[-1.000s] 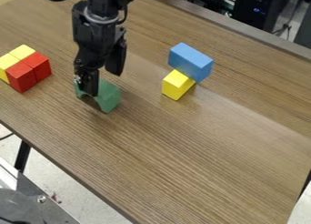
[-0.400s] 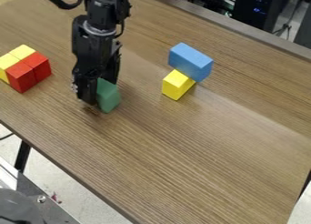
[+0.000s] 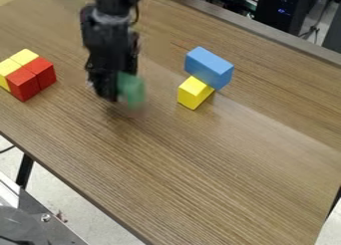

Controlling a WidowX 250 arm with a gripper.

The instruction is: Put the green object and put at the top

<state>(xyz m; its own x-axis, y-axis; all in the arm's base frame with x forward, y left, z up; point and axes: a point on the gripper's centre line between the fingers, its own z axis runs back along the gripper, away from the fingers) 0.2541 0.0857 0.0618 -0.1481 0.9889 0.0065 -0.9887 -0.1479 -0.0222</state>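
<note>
One green block (image 3: 132,91) is pinched in the black gripper (image 3: 116,92), between the long edges of the worktop (image 3: 220,179). Toward the upper-right edge, a blue block (image 3: 208,68) is positioned against a yellow block (image 3: 193,93). Nearer the lower-left edge, two red blocks (image 3: 24,84) are placed in contact with two yellow blocks (image 3: 24,57).

Gripper (image 3: 116,91) blurred, tips incl.; arm (image 3: 116,1) cut off at top edge. Green block (image 3: 132,91) blurred too, partly hidden behind gripper; gap to surface (image 3: 220,174), if any, can't tell. Blue block (image 3: 208,68) hides pt. of yellow block (image 3: 193,93). Surface cut off at L & btm edges, tower (image 3: 286,10) at top.
</note>
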